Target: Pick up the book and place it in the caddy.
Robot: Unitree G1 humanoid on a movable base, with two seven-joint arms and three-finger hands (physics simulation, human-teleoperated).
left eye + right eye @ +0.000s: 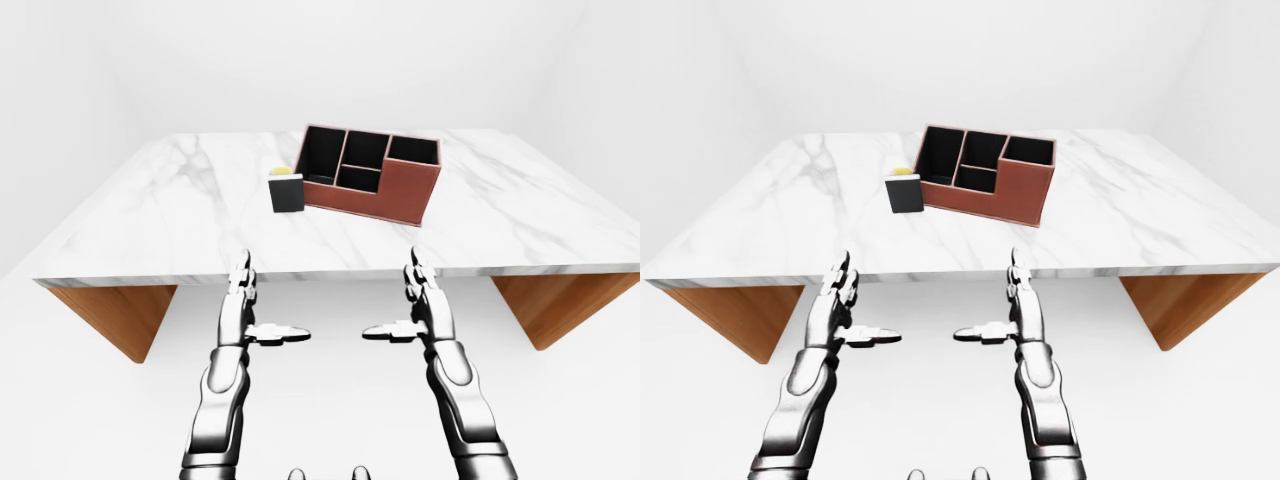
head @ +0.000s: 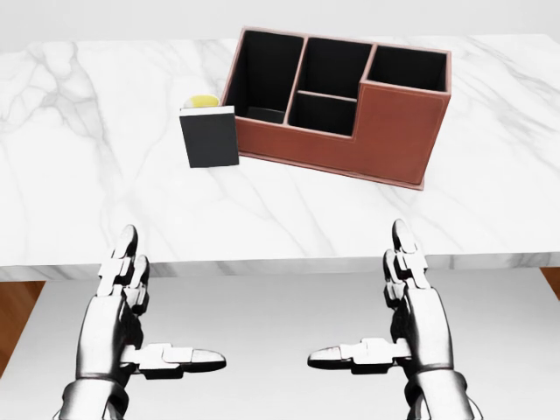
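My left hand [image 2: 131,315] and my right hand [image 2: 411,306] are raised side by side below the near edge of the table [image 2: 87,201], palms turned toward each other, well apart. On each hand the fingers [image 2: 125,254] are straight and point up toward the table, while the thumb lies level and reaches inward toward the other hand; the two thumb tips stay apart. Both hands are spread and hold nothing, and neither touches the table.

Beyond my left hand, up and slightly to the right in the head view, the book [image 2: 210,136] stands upright on the white marbled tabletop, its dark cover facing me. It is well apart from both hands. A small yellow object [image 2: 201,100] shows just behind the book's top edge; what it is cannot be told.

Just beside the book, to its right and between the lines of my two hands, sits the caddy [image 2: 385,131], a red-brown box with black-lined compartments, set at a slight angle. Whether book and caddy touch cannot be told.

In the left-eye view the table rests on wooden supports [image 1: 120,318] at both ends.
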